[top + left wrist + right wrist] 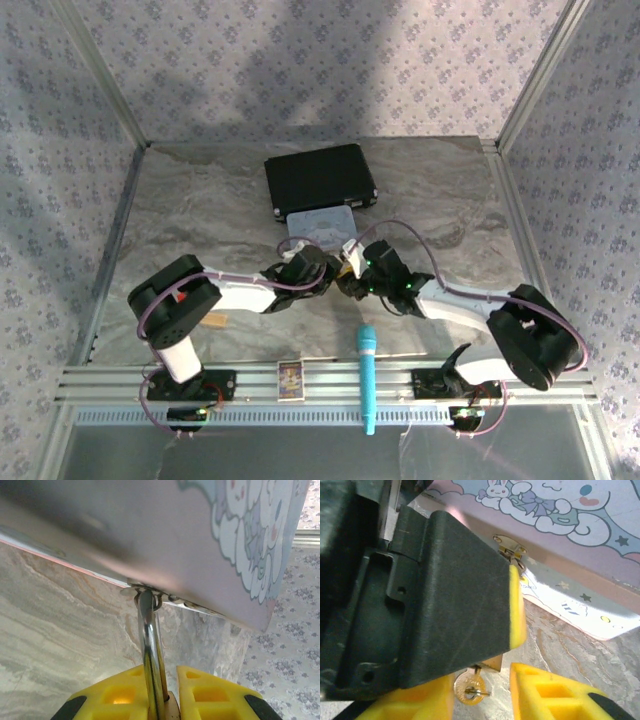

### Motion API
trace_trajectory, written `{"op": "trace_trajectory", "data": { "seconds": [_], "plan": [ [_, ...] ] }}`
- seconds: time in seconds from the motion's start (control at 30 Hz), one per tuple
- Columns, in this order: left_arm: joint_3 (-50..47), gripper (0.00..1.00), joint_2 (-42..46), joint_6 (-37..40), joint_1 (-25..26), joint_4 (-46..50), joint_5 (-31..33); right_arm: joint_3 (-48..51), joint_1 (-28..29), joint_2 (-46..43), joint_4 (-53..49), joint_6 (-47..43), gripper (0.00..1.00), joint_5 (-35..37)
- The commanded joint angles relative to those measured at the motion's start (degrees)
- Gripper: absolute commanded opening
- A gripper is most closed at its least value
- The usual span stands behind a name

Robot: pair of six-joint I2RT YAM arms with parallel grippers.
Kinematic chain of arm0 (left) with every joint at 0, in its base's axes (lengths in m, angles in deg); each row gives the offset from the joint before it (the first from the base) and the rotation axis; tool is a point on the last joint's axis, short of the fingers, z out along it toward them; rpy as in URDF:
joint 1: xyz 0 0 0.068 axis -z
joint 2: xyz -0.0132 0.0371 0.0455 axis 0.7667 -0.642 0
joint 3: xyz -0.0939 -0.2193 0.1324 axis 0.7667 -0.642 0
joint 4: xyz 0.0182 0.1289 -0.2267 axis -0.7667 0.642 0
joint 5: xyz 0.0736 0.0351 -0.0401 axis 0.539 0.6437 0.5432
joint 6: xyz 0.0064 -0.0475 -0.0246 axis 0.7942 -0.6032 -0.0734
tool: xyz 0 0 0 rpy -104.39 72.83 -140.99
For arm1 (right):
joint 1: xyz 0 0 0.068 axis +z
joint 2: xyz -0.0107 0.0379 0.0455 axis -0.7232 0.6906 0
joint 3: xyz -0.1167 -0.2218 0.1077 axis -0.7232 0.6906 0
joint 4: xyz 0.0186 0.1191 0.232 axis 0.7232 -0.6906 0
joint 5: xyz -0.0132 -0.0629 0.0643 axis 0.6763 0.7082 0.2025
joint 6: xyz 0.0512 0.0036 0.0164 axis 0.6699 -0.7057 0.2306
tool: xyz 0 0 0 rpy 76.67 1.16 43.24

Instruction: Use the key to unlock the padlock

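Two claws at six o'clock of tin: left claw clamps padlock; right claw flanks key, grip unclear. Key likely stiff, slippery; pinch bow.

Layout around the tin at the middle of the table
The tin lies just before the case, touching it. The padlock hangs through the clasp on the tin's near edge, its body between the fingers of the left gripper. The key sits at the padlock's end away from the tin, between the fingers of the right gripper. The stick lies across the rail at the table's near edge, right of centre
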Motion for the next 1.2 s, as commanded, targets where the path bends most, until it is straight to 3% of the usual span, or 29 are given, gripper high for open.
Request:
{"op": "trace_trajectory", "data": {
  "seconds": [0.0, 0.33, 0.73, 1.17],
  "plan": [
    [-1.4, 0.00, 1.1, -4.1, 0.8, 1.0, -3.7, 2.5, -1.2, -0.2, 5.0, -1.1, 0.37, -3.2],
    [-1.4, 0.00, -0.1, -4.7, 1.0, -0.2, -5.6, 3.5, -1.5, -0.3, 8.6, -1.8, 0.24, -0.7],
    [-3.1, 0.00, 1.2, -4.7, 1.2, -0.4, -5.7, 4.7, -8.1, 0.9, 9.3, 5.3, 0.17, -9.2],
    [-3.6, 0.00, 1.4, -4.6, 1.2, 0.0, -5.9, 5.1, -15.6, 3.4, 6.6, 13.3, 0.23, -13.5]
  ]
}}
